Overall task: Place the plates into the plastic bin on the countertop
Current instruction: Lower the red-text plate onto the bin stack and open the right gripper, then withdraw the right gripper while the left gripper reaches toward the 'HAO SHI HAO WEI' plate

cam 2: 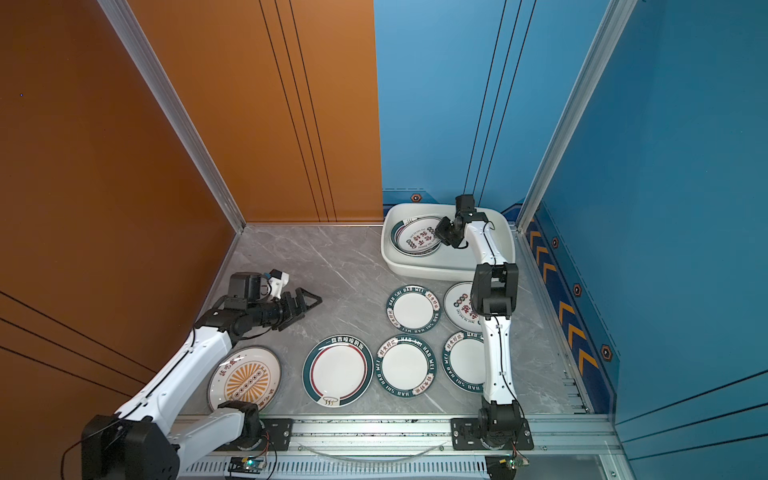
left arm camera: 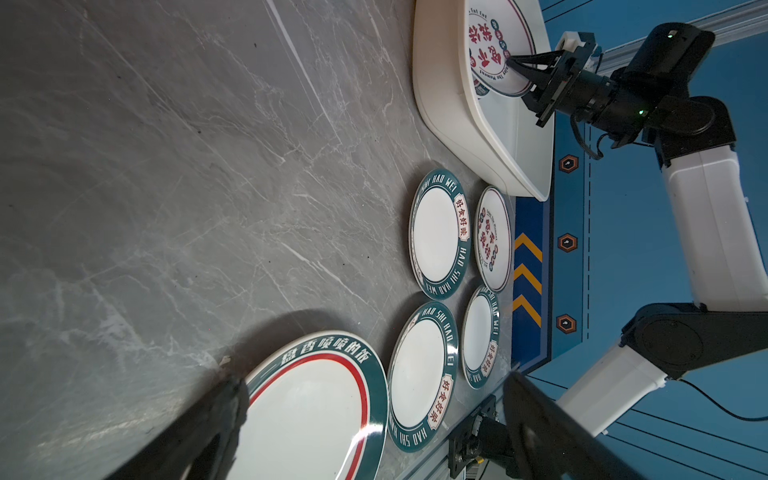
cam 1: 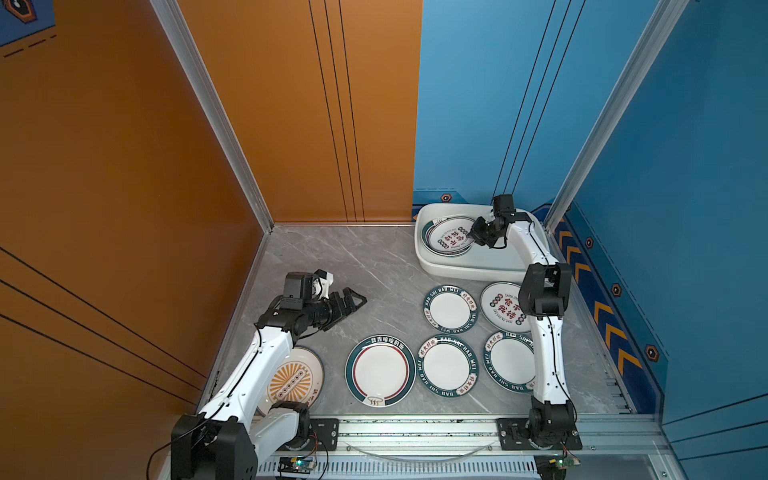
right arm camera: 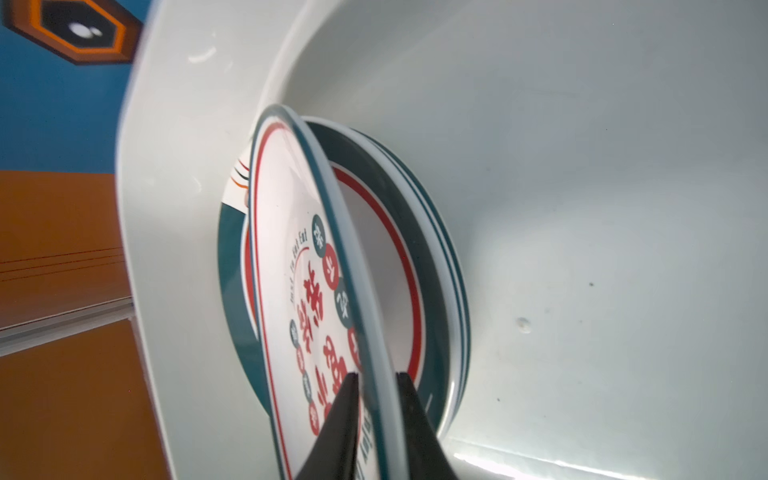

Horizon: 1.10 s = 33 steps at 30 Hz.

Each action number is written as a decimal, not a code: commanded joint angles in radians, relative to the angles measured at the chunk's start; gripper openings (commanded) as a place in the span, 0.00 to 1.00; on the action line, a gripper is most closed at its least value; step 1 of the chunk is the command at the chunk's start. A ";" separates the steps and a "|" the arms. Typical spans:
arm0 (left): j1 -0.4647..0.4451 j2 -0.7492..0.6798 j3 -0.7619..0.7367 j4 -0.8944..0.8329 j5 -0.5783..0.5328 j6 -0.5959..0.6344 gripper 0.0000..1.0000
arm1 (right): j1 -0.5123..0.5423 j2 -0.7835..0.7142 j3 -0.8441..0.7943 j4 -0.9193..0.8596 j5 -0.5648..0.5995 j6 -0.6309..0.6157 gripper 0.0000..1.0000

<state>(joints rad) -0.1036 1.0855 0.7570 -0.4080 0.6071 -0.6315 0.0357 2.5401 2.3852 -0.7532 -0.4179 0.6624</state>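
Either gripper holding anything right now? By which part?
Left gripper: open, empty. Right gripper: jaws straddle the rim of the red-character plate, tilted over the stack in the bin; whether it is clamped cannot be told.

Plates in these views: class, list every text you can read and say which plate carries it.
"HAO SHI HAO WEI": rims of three small green-rimmed plates.
"好食好味": red labels on those rims.
"一盘香喷喷的饭": rim of the large red-ringed plate.
"Eat Eat": top plate in the plastic bin.
Not legible: its red characters; lettering on the sunburst plate.
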 commanded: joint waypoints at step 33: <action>-0.207 0.106 -0.013 0.154 -0.084 -0.054 0.97 | 0.008 -0.548 -0.337 -0.056 0.217 -0.242 0.53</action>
<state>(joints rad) -0.2810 1.1637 0.7563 -0.3370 0.5610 -0.6559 0.0597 2.1559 2.1334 -0.8524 -0.2111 0.4431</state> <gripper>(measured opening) 0.972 0.533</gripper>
